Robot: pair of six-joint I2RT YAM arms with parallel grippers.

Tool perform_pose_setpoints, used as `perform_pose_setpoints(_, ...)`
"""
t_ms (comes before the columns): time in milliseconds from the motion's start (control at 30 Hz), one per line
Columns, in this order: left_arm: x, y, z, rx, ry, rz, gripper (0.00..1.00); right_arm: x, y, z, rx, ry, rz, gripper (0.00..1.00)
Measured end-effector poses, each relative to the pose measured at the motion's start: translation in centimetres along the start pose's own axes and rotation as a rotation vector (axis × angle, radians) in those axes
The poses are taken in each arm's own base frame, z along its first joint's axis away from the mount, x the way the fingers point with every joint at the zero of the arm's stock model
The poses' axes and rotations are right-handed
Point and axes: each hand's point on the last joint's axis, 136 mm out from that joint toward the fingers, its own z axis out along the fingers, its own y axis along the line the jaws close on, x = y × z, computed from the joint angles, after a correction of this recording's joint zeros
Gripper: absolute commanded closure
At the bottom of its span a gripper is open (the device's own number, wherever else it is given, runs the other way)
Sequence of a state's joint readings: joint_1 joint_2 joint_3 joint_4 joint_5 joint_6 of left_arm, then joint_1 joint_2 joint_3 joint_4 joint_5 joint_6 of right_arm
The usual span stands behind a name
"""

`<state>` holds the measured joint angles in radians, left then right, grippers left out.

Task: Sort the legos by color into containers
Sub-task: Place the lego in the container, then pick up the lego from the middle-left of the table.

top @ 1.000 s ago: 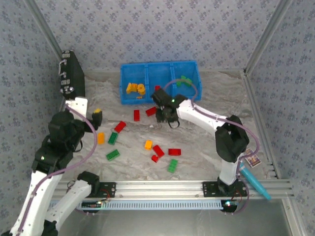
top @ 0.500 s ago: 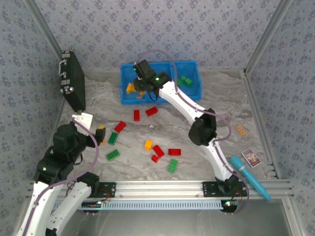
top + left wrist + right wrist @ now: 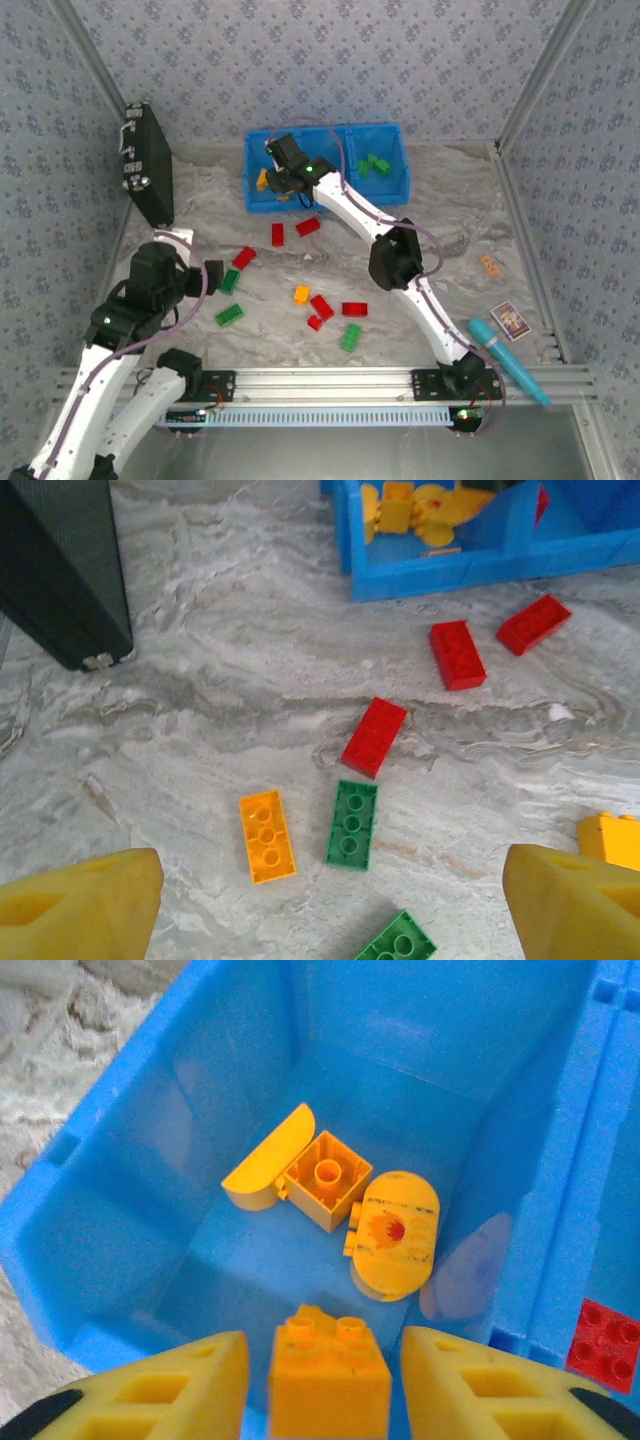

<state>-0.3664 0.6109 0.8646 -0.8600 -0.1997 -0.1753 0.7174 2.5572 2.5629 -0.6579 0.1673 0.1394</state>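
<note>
Marbled tabletop (image 3: pixel 200 730); left pincer (image 3: pixel 328 905) spread, right pincer (image 3: pixel 325 1385) spread flanking a studded orange brick (image 3: pixel 330 1370).

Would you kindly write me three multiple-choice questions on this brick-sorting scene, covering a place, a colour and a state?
1. Where is the right gripper?
A. Above the bin's left compartment.
B. Above the black case.
C. Above the printed card.

2. What colour are the bricks in the bin's right compartment?
A. Red.
B. Green.
C. Orange.

3. How does the left gripper stand?
A. Shut on a brick.
B. Shut, empty.
C. Open, empty.

Answers:
1 A: its wrist view looks straight down into the compartment holding the orange pieces.
2 B: the top view shows green bricks there.
3 C: its fingers sit wide apart with nothing held between them.
</note>
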Motion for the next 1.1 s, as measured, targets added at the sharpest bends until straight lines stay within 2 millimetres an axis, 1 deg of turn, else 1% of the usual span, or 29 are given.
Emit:
perform_pose_setpoints(67,0.3,0.2,0.5,-0.023,0.029,-0.019,0.11,-0.2,-0.1,0.1,-0.005,-0.009,-0.001,0.43)
perform_pose_setpoints(200,0.7,0.5,1.1,-0.053,0.065,-0.074,0.1,-0.4,0.0,0.0,-0.02,-0.015,-0.007,0.41)
perform_pose_setpoints(300,0.8,0.8,1.4,-0.074,0.07,-0.132,0.05,-0.5,0.1,0.0,-0.024,-0.016,-0.015,0.4)
perform_pose_setpoints(333,0.8,0.8,1.5,-0.08,0.074,-0.151,0.01,-0.4,0.1,0.0,-0.024,-0.015,-0.019,0.39)
perform_pose_setpoints(400,0.8,0.9,1.9,-0.089,0.074,-0.201,0.0,0.2,0.2,-0.3,-0.026,0.002,-0.03,0.38)
perform_pose_setpoints(467,1.2,0.8,2.8,-0.101,0.101,-0.238,0.0,0.9,0.0,-1.3,-0.028,0.025,-0.044,0.37)
perform_pose_setpoints(533,2.0,0.8,4.0,-0.119,0.14,-0.272,0.0,1.7,-0.3,-3.0,-0.027,0.049,-0.054,0.36)
perform_pose_setpoints(633,3.7,0.8,5.9,-0.148,0.184,-0.322,0.01,2.4,-0.9,-6.8,-0.037,0.053,-0.057,0.35)
perform_pose_setpoints(733,5.9,1.6,6.9,-0.204,0.21,-0.365,0.03,3.1,-1.7,-12.0,-0.048,0.028,-0.052,0.34)
perform_pose_setpoints(833,6.5,2.6,7.4,-0.261,0.201,-0.394,0.03,4.4,-2.5,-16.9,-0.057,-0.011,-0.038,0.33)
perform_pose_setpoints(900,6.7,3.2,7.9,-0.303,0.195,-0.406,0.04,5.8,-3.0,-19.2,-0.057,-0.022,-0.024,0.32)
perform_pose_setpoints(933,6.9,3.4,8.1,-0.319,0.193,-0.41,0.04,6.8,-3.3,-20.2,-0.058,-0.021,-0.018,0.32)
perform_pose_setpoints(1000,7.2,3.6,8.8,-0.341,0.193,-0.418,0.05,8.7,-3.8,-21.5,-0.055,-0.012,-0.003,0.31)
perform_pose_setpoints(1100,7.7,3.8,9.8,-0.359,0.206,-0.43,0.06,11.7,-4.8,-22.6,-0.045,0.016,0.024,0.31)
